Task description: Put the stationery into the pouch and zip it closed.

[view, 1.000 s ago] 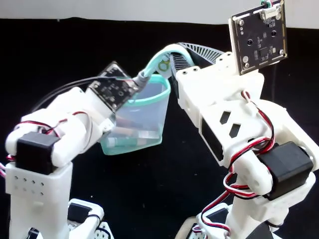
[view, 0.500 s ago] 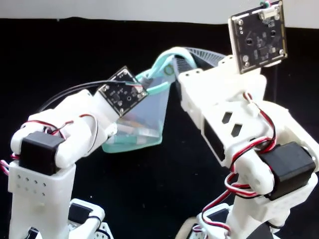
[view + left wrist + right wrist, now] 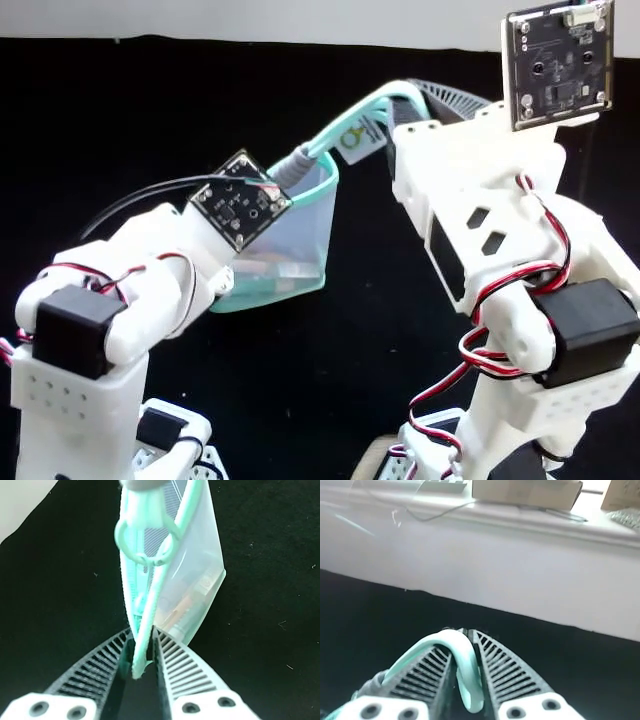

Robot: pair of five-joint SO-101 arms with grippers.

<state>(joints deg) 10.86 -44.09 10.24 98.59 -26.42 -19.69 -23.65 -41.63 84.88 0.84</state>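
The pouch (image 3: 290,225) hangs above the desk (image 3: 120,110), between the two arms, with the stationery (image 3: 275,268) lying in its bottom. The left claw (image 3: 142,635) pinches the pouch's edge. The right claw (image 3: 465,635) clamps its strap (image 3: 345,120), higher up and to the right.

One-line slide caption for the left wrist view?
Left gripper shut on the edge of a translucent teal pouch with stationery inside, ring pull hanging, black table behind.

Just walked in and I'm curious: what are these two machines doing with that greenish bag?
Two robot arms hold a see-through teal pouch up above the black table. The left pincer is clamped on one edge, the right pincer on its teal strap. Stationery lies inside at the bottom. Whether the zip is shut is unclear.
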